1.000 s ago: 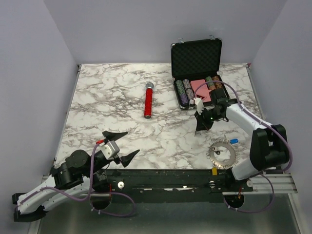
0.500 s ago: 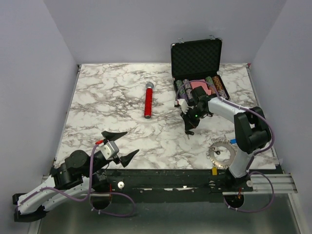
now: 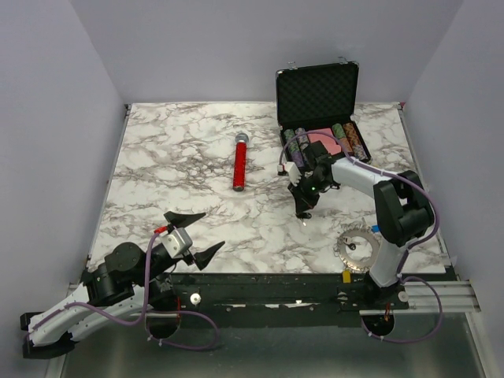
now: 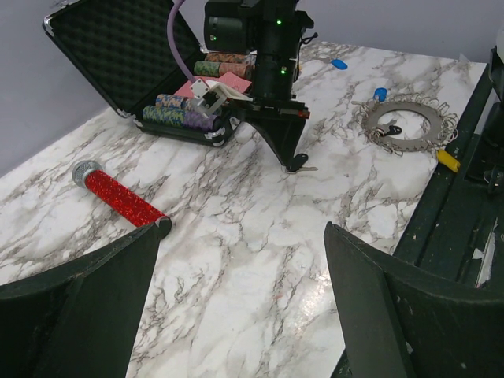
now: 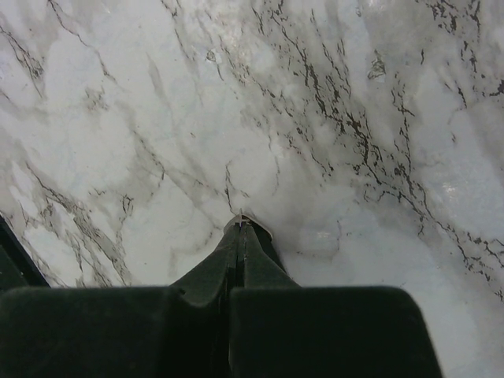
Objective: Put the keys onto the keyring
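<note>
Since the black-headed key [image 4: 298, 164] looks light, thin and slippery, pinch its head; right gripper [image 3: 303, 211] closed against it; grip unclear.

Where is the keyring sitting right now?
In the overhead view the keyring lies flat near the table's front right corner, beside the right arm, with a blue-headed key just beyond it.

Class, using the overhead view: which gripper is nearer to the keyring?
Right. The right gripper is a little beyond the keyring and to its left; the left gripper sits much farther left, by the table's near edge.
</note>
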`<state>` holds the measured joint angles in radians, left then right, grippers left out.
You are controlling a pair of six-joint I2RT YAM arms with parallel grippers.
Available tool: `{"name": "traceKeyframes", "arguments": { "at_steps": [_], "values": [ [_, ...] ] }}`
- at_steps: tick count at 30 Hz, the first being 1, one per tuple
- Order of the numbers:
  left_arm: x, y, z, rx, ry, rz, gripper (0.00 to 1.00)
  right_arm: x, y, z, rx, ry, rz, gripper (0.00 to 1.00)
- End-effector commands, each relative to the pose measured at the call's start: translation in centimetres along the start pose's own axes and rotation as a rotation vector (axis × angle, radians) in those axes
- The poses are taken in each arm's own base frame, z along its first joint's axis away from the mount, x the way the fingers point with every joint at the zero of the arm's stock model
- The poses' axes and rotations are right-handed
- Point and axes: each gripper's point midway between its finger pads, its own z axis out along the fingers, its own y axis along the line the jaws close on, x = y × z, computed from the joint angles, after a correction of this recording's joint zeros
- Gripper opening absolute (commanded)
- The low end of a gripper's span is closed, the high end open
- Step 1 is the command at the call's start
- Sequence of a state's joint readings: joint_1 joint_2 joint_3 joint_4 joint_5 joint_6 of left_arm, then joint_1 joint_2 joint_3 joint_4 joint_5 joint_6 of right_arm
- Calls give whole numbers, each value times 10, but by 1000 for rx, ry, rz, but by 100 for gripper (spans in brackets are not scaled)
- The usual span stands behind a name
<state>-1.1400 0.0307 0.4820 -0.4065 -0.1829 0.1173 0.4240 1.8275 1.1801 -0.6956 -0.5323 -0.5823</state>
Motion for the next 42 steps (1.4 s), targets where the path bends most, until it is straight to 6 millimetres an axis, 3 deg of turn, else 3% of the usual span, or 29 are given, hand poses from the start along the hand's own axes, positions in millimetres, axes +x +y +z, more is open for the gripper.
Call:
{"name": "traceKeyframes", "arguments": {
  "at_steps": [1, 19, 24, 29, 35, 39, 42],
  "values": [
    [4, 3, -1, -13, 15, 16, 93, -10, 0, 6, -7, -6, -7, 4],
    [5, 4, -1, -19, 17, 15, 94, -21, 9, -7, -3, -41, -24, 28],
    [5, 4, -1, -19, 19, 13, 94, -23, 11, -17, 20, -58, -43, 41],
    [5, 5, -1, -26, 18, 10, 94, -22, 11, -22, 38, -65, -43, 42],
    [4, 6, -1, -29, 14, 4, 94, -20, 12, -47, 59, -136, -25, 43],
    [-1, 4, -2, -20, -1, -12, 94, -16, 16, -78, 57, -259, 17, 43],
    [-4, 1, -3, -6, -20, -35, 96, -7, 14, -106, 105, -360, 51, 53]
  ]
}}
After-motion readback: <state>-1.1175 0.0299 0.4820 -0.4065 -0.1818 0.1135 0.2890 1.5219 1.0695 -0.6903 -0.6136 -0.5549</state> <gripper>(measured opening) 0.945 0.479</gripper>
